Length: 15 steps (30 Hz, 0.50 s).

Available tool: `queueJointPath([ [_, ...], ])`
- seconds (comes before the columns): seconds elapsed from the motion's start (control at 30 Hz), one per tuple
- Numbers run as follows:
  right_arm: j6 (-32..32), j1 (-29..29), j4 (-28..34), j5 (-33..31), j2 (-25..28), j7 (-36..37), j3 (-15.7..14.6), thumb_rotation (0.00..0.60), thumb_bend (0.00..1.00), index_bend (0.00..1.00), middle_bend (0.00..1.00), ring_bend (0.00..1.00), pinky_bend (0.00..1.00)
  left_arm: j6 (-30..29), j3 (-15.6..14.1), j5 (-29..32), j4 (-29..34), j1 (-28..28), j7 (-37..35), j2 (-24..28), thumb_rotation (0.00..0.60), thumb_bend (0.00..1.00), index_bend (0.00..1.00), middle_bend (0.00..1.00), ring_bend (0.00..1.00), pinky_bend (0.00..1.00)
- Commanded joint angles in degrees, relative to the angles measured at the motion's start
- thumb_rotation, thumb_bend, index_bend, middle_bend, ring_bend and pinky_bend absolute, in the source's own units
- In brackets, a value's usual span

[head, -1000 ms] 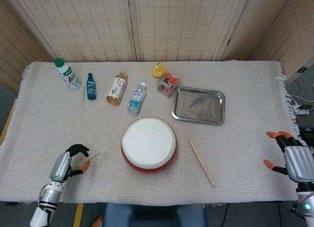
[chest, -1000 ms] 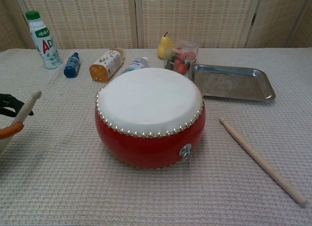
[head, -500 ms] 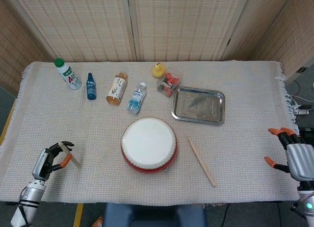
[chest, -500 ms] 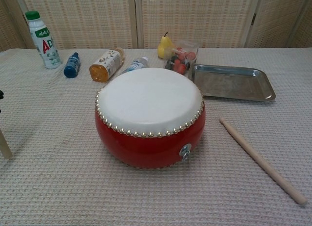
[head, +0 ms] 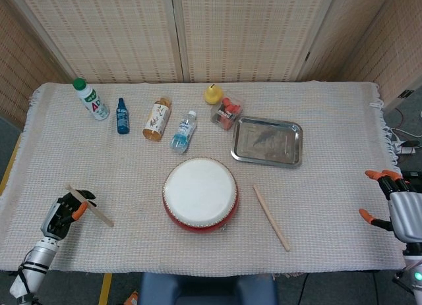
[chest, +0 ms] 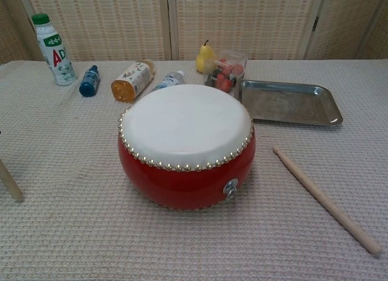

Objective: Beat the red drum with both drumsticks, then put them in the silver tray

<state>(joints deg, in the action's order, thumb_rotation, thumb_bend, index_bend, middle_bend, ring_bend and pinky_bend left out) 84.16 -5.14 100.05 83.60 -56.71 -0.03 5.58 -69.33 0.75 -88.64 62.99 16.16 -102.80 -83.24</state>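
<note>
Starting at the left edge and moving right:

Left hand (head: 60,211): at about 8 o'clock on the tabletop (head: 330,206), near its left edge; its fingers are wrapped around a drumstick.
Held drumstick (head: 91,205): slants from the left hand toward 4 o'clock; in the chest view only its tip (chest: 9,181) shows at the left border, low by the cloth, though I cannot tell if it touches.
White bottle with green cap (head: 90,99): upright at about 10 o'clock, near the back edge.
Small blue bottle (head: 122,116): just right of the white bottle.
Orange-labelled bottle (head: 157,119): lying on its side, at 11 o'clock from the drum.
Clear water bottle (head: 184,132): lying just beside it, at 12 o'clock from the drum.
Red drum (head: 200,194): stands at the middle of the tabletop, white skin up, well apart from both hands.
Yellow pear (head: 212,94): at the back, touching a clear box of red pieces (head: 226,113).
Loose drumstick (head: 271,217): lies flat at 3 o'clock from the drum, untouched.
Silver tray (head: 266,141): at 2 o'clock from the drum, nothing in it.
Right hand (head: 395,209): off the right edge at about 4 o'clock, fingers spread, holding nothing.
</note>
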Motion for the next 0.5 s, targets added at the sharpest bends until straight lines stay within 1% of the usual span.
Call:
queueJointPath([
  [0.03, 0.00, 0.03, -0.01, -0.06, -0.01, 0.04, 0.00, 0.600, 0.08, 0.23, 0.26, 0.17, 0.31, -0.08, -0.61, -0.97, -1.87, 0.73, -2.42, -0.98, 0.600, 0.50, 0.48, 0.44, 0.39, 0.45],
  [0.17, -0.02, 0.07, -0.06, -0.14, -0.04, 0.09, -0.02, 0.600, 0.08, 0.23, 0.27, 0.17, 0.31, -0.53, -0.84, -1.28, -2.83, 1.05, -3.24, -1.57, 0.600, 0.50, 0.44, 0.45, 0.39, 0.45],
  [0.33, 0.02, 0.15, -0.12, -0.23, -0.09, 0.22, -0.04, 0.600, 0.08, 0.23, 0.27, 0.17, 0.31, -0.67, -0.85, -0.92, -3.40, 1.29, -4.15, -2.13, 0.600, 0.50, 0.36, 0.46, 0.41, 0.47],
  [0.5, 0.13, 0.23, -0.23, -0.22, -0.21, 0.24, -0.05, 0.600, 0.08, 0.23, 0.27, 0.17, 0.31, -0.84, -0.80, -0.76, -3.19, 1.61, -3.94, -2.02, 0.600, 0.50, 0.35, 0.49, 0.45, 0.49],
])
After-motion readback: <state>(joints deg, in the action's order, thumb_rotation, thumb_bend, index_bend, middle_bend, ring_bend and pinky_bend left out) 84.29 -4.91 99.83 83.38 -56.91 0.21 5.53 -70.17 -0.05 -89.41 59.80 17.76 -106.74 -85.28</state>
